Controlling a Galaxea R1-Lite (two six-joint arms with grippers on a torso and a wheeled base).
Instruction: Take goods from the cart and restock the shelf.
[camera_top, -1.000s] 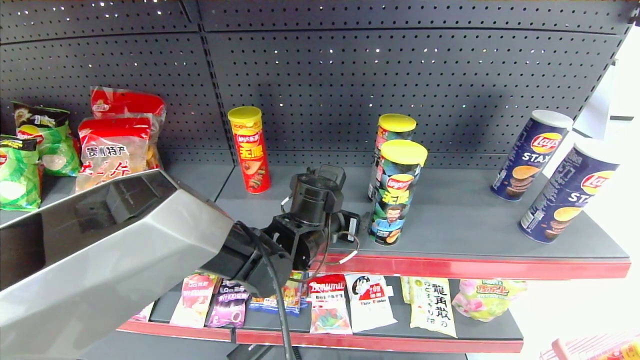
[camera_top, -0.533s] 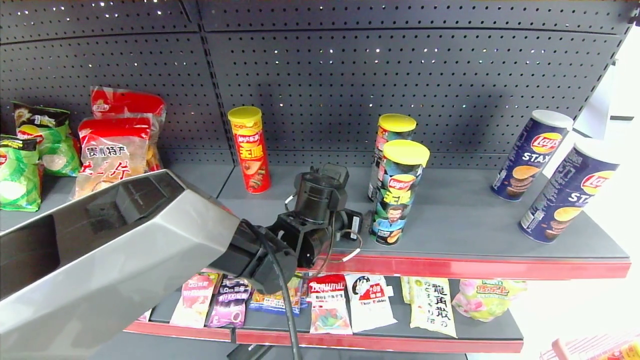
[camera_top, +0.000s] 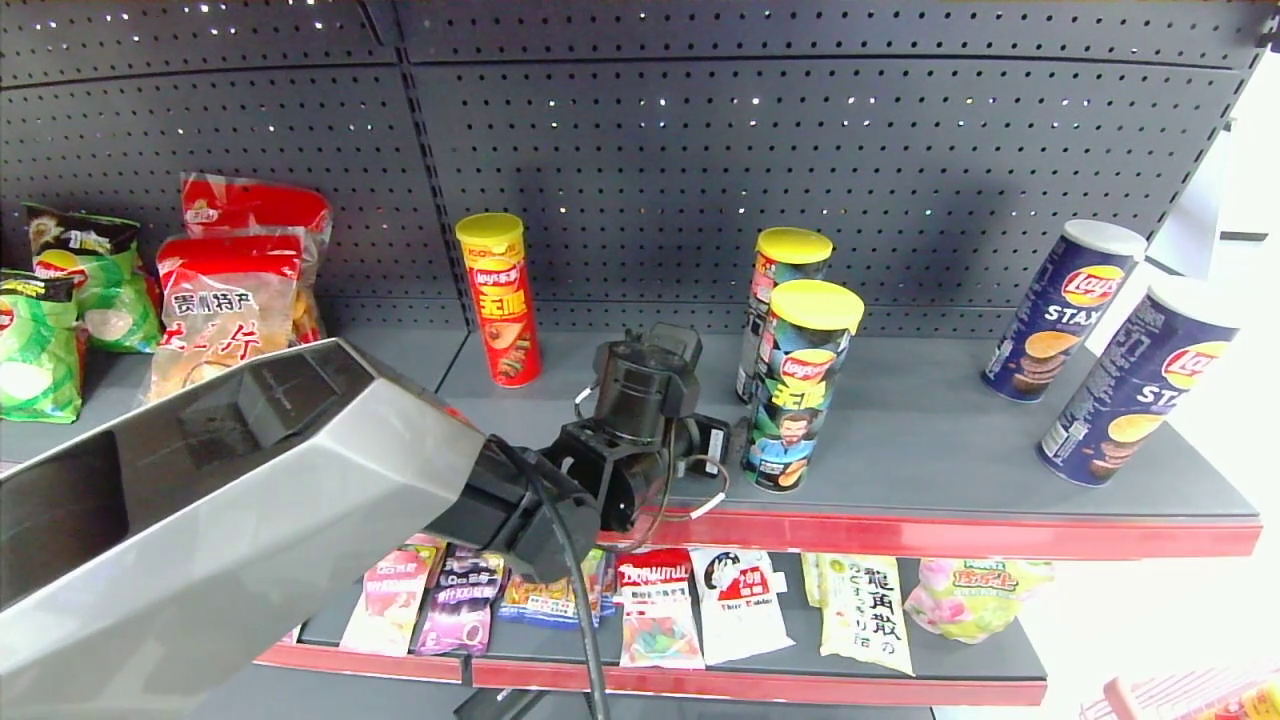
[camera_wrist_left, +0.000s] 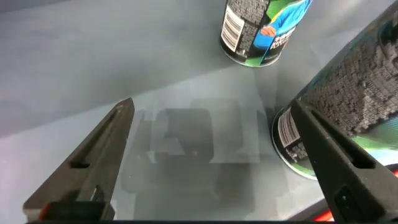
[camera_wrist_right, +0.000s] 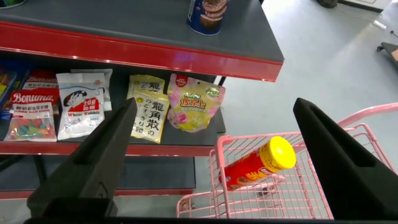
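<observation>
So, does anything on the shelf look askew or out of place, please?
Nothing stands out: the cans stand upright on the shelf. The left gripper, jaws open, sits beside the front green can. A red can lies sideways in the cart.

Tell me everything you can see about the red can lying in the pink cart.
The red can is a slim tube, seemingly cardboard, with a yellow lid closed on one end and yellow print along its side. No dents show. It lies on its side inside the pink wire cart, resting on the cart's wire. The open right hand hangs above it without touching it.
</observation>
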